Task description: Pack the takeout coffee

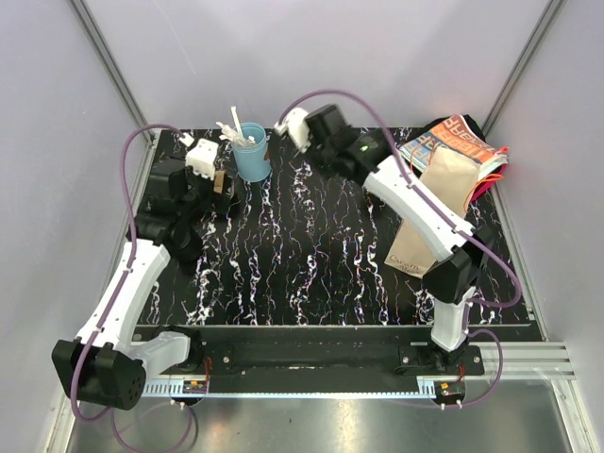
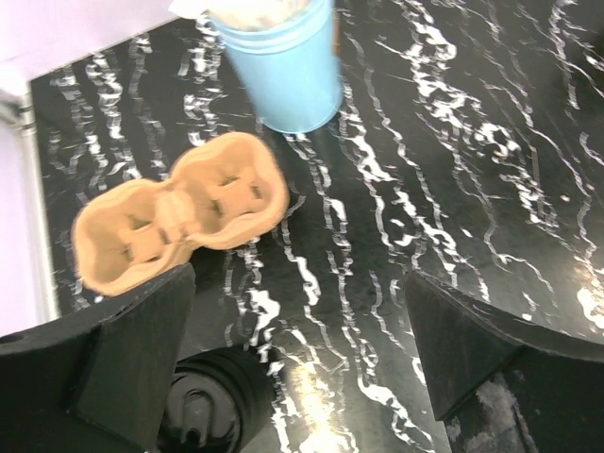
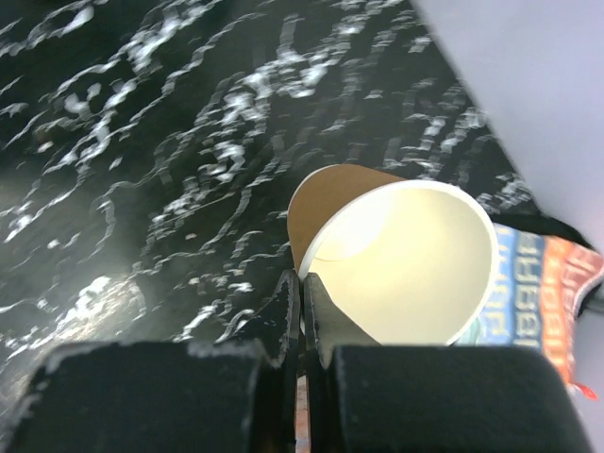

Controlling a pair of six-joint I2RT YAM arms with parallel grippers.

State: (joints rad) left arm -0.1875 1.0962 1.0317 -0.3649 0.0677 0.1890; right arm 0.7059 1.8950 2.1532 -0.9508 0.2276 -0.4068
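— What do we see on the left?
— Our left arm (image 1: 127,283) reaches toward the back left of the bench (image 1: 311,264), and its jaws are spread wide, closed on nothing. Under them a tan pulp cup carrier (image 2: 179,212) with two wells lies flat. Just beyond it stands the light-blue cup (image 2: 283,66) holding white utensils (image 1: 229,127).
— And the coffee cup?
— Further right. Our right arm (image 1: 415,203) stretches to the back middle, and its jaws are pressed together on the near wall of the brown coffee cup (image 3: 406,264), pinching it at the rim. The cup is tipped, with its whitish inside facing the wrist camera. We cannot tell whether it touches the bench.
— Do we see it from above?
— No, we cannot make it out there.
— And at the far right?
— A brown paper bag (image 1: 444,193) lies flat beneath the right arm, overlapping a colourful printed item (image 1: 453,142) in the back right corner.
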